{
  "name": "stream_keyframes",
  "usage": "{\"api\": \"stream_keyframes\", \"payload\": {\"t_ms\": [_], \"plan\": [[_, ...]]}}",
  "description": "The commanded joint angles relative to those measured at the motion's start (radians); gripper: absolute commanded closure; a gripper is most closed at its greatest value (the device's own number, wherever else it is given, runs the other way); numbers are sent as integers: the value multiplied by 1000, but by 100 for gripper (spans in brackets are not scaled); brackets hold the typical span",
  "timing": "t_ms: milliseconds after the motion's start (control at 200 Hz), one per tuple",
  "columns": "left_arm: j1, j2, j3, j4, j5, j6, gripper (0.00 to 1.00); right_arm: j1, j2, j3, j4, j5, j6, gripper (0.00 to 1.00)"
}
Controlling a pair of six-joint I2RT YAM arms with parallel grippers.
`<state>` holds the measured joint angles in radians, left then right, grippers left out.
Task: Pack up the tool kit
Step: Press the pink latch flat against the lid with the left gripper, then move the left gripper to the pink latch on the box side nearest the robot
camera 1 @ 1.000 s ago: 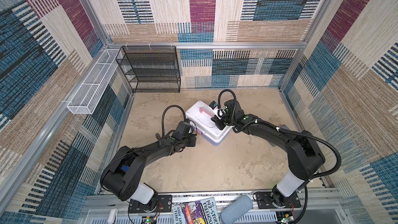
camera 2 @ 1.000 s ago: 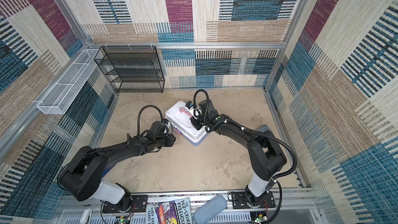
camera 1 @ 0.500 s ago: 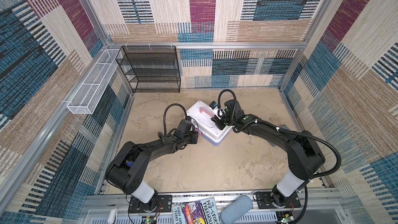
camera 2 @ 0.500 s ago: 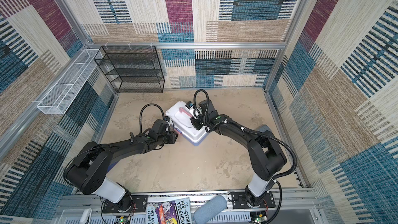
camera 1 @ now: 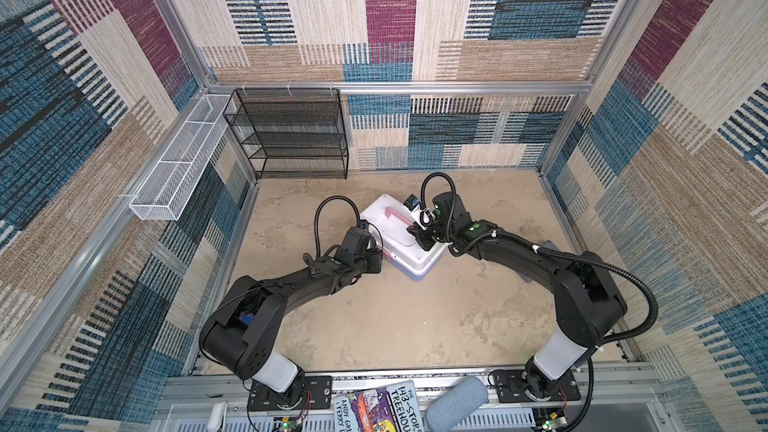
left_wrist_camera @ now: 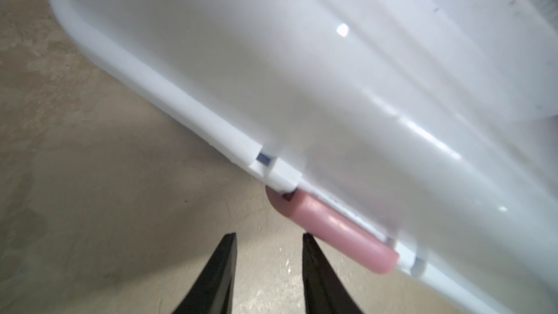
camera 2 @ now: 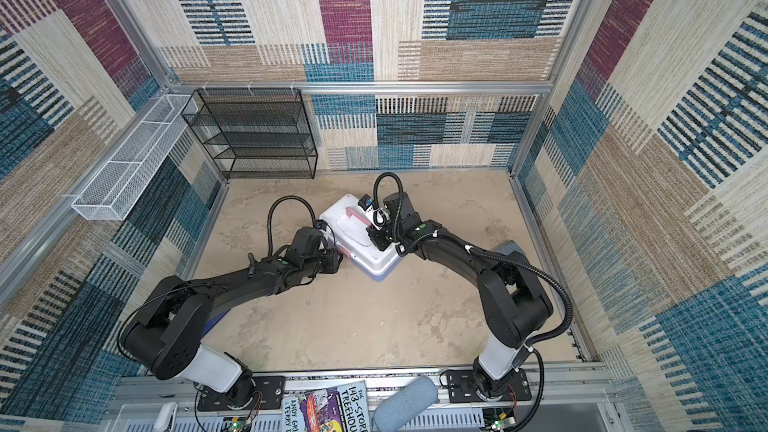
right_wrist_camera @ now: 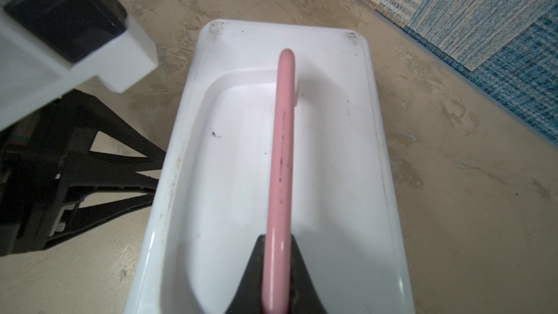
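On the bench [camera 1: 415,317] we see the tool kit [camera 1: 395,245] closed, just below frame centre in both top views. Our right end effector [right_wrist_camera: 276,238] clamps its pink handle [right_wrist_camera: 283,146]. Our left end effector [left_wrist_camera: 268,234] stands narrowly parted, empty, beside the pink latch [left_wrist_camera: 332,231].

Closed tool kit [camera 1: 384,229], white lid [right_wrist_camera: 332,146], pink handle [right_wrist_camera: 282,161] upright, lavender-blue base [camera 1: 417,274]

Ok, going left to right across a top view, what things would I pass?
White wire basket → black mesh shelf → tool kit → grey pouch.
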<state>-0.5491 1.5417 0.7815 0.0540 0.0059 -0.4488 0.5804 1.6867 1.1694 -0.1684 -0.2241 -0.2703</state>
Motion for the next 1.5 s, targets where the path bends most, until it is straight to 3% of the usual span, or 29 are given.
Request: {"api": "stream_keyframes", "payload": {"t_ms": [0, 641, 982, 1202, 1402, 1453, 1498], "plan": [[1, -15, 9, 9, -17, 1, 60, 1, 5, -3, -43, -12, 16, 87], [2, -16, 5, 38, -6, -6, 58, 1, -2, -16, -39, -14, 22, 87], [2, -100, -124, 139, 44, 140, 43, 1, 2, -31, -21, 9, -16, 87], [0, -125, -217, 280, 77, 270, 37, -1, 2, -44, -19, -7, -76, 86], [-5, -111, -333, 501, 107, 313, 29, 0, -13, -85, -32, -40, -132, 86], [-6, -107, -364, 582, 111, 319, 26, 0, -17, -92, -39, -44, -139, 87], [-8, -100, -389, 634, 114, 326, 14, 0, -26, -100, -46, -55, -146, 88]]}}
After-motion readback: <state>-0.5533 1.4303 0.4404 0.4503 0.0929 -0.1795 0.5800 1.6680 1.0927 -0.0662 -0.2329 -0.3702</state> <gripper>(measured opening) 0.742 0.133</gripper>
